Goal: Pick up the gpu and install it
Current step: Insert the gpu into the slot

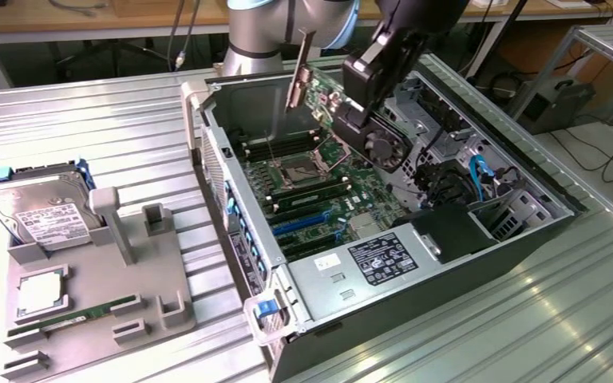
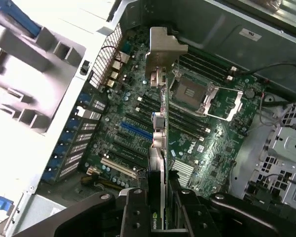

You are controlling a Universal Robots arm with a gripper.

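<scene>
The fingers (image 2: 134, 215), partly closed, grip the dark flat gpu card with a silver bracket (image 1: 381, 145), held on edge above the open case's green motherboard (image 2: 207, 143). This looks like positioning before insertion. Seating it calls for lining its lower edge up squarely over a slot.

We see a black gpu (image 1: 378, 145) with a silver bracket (image 1: 302, 68), a green motherboard (image 1: 312, 187) with blue slots (image 1: 301, 223), and a ribbed silver tabletop (image 1: 93, 128).

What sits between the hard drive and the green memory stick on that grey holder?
A square silvery chip in its own recess, between the hard drive and the memory stick; the exterior view shows it.
</scene>
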